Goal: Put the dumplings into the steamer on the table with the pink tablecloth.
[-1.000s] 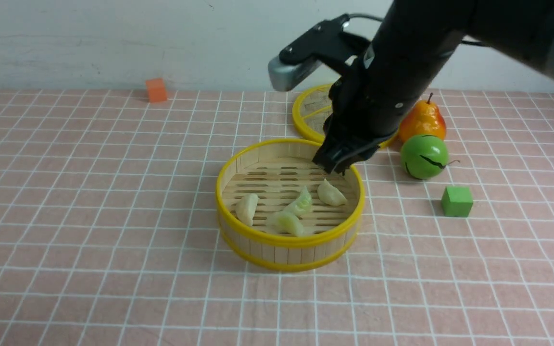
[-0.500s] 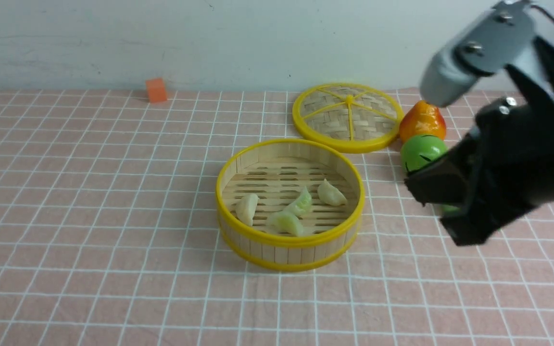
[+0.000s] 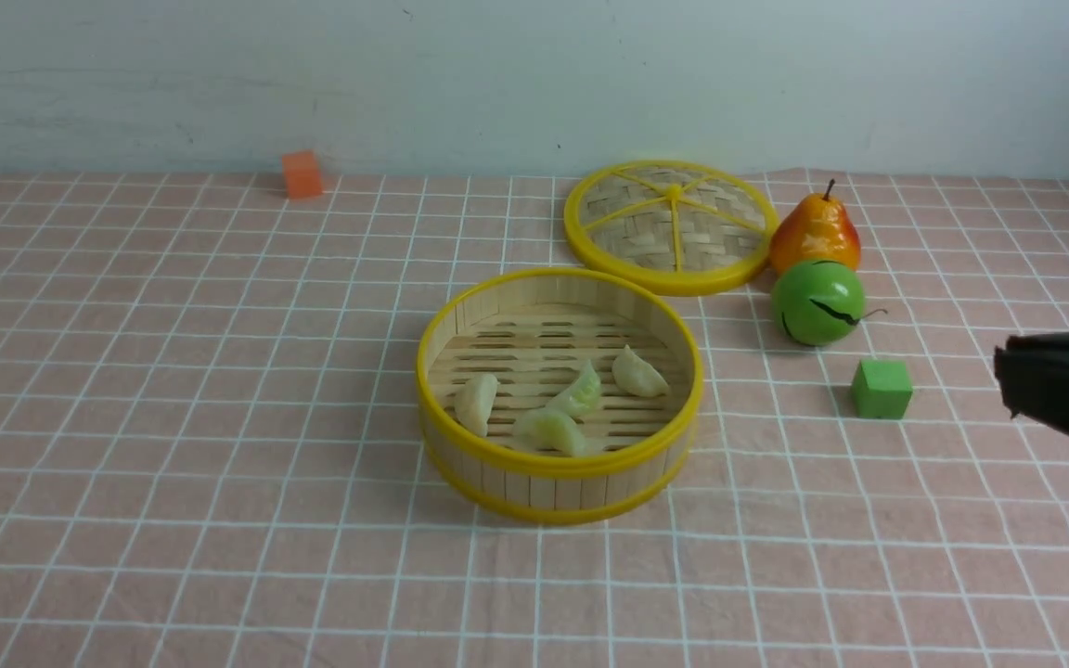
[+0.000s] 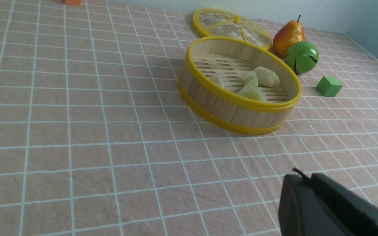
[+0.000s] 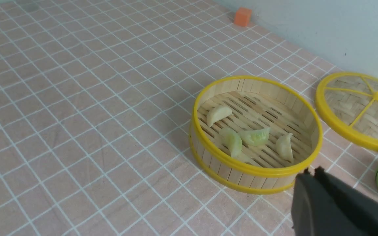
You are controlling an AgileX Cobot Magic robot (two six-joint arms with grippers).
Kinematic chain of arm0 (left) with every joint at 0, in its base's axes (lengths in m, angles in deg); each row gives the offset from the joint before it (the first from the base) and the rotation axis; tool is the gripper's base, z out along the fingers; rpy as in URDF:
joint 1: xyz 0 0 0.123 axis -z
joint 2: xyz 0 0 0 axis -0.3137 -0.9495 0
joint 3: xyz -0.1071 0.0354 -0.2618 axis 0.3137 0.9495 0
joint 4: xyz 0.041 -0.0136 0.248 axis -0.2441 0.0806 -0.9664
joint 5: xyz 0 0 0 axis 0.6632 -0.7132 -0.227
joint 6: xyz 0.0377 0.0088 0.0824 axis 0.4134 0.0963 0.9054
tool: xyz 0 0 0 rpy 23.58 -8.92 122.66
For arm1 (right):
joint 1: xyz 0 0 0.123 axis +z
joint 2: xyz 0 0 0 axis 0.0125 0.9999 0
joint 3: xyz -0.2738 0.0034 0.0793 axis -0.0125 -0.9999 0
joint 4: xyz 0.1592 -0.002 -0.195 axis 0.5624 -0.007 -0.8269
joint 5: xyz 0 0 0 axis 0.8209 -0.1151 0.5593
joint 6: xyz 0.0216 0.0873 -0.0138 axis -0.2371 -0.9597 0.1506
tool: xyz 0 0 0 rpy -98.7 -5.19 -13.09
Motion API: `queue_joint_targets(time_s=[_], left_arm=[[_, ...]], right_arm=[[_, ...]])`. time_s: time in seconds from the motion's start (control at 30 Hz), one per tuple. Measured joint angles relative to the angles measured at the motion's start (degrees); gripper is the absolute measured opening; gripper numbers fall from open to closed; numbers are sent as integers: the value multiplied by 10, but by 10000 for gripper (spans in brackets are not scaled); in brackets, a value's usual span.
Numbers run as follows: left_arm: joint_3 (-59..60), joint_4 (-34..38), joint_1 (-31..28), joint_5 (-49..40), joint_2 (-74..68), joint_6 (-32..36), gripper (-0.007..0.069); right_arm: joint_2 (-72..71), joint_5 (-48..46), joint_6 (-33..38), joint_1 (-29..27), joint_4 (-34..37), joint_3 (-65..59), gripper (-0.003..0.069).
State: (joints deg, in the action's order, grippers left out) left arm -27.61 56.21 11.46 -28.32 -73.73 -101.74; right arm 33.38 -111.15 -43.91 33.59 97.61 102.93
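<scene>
Dumplings [image 3: 579,391] look light, soft, slick. If you regrip, pinch the plump belly, not the pleats. Left gripper [image 4: 302,178] and right gripper [image 5: 312,175] both closed, empty.

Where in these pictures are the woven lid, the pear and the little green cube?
woven lid [image 3: 674,191], front view, on the yellow hub at its centre.
pear [image 3: 815,237], front view, on its orange belly.
green cube [image 3: 882,390], front view, on the face turned toward the camera.

Light was bright, even and diffuse; the steamer [image 3: 558,487] cast only a faint, soft-edged shadow, and everything near it looked sharp.
</scene>
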Motion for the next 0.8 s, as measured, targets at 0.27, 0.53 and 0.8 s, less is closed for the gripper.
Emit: queue_joint_targets(time_s=[0.27, 0.53, 0.8], left_arm=[[0, 0, 0, 0, 0, 0, 39], [0, 0, 0, 0, 0, 0, 43], [0, 0, 0, 0, 0, 0, 52]], right_arm=[[-2, -26, 0, 0, 0, 0, -2], [-7, 3, -3, 0, -4, -30, -18], [-135, 302, -49, -47, -7, -302, -21]])
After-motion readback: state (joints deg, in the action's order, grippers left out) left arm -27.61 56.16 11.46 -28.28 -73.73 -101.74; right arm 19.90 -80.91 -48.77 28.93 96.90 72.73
